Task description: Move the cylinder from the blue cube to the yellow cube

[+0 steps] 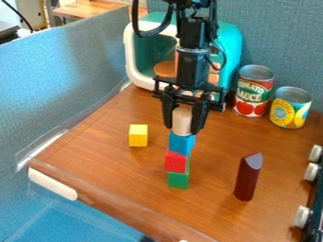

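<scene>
Gripper: The black gripper (183,120) hangs over the middle of the table (107,165), pointing down, its fingers part-way apart and drawn in against two sides of the pale cylinder, which it has hold of.
Cylinder: The pale wooden cylinder (182,122) stands upright between the fingers, its lower end at the top of the blue cube.
Stack: The blue cube (181,143) sits on the red cube (175,161), which sits above the green cube (178,180) (a strip of green also shows just beside the red, at its right).
Yellow cube: The yellow cube (138,135) rests on the wood, apart from the stack, toward the table's left edge.
Dark red block: The dark red block (246,179), slant-topped, stands on end to the right of the stack.
Cans: The red-labeled can (253,92) and the yellow-labeled can (291,108) stand side by side near the table's far right corner.
Toy oven: The teal-and-white toy oven (230,45) stands at the far edge, behind the gripper.
Knobs: Pale knobs (311,172) line the right edge.
</scene>
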You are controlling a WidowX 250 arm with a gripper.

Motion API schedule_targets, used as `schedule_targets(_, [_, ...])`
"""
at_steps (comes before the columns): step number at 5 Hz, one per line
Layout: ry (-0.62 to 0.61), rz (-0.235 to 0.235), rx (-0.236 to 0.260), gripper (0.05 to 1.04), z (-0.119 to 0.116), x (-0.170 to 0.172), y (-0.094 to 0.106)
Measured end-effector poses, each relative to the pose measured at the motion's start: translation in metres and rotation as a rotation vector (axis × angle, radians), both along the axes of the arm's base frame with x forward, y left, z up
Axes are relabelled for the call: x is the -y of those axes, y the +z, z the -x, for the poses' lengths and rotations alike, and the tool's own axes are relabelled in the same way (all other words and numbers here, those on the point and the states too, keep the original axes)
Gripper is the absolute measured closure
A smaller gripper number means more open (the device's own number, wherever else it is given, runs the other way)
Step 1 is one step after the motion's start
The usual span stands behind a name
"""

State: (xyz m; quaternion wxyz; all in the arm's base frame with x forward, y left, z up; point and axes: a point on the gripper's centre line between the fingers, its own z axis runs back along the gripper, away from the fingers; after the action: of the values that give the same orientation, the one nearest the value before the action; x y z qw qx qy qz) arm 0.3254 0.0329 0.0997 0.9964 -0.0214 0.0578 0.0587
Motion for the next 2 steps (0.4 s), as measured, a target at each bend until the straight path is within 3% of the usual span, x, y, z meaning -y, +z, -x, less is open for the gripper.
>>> schedule_targets(1, [0.042,-0.004,0.035,0.505,0.002,-0.011,0.019])
schedule_targets(2, [0.108,-0.025,0.112,0.505,0.002,-0.032,0.046])
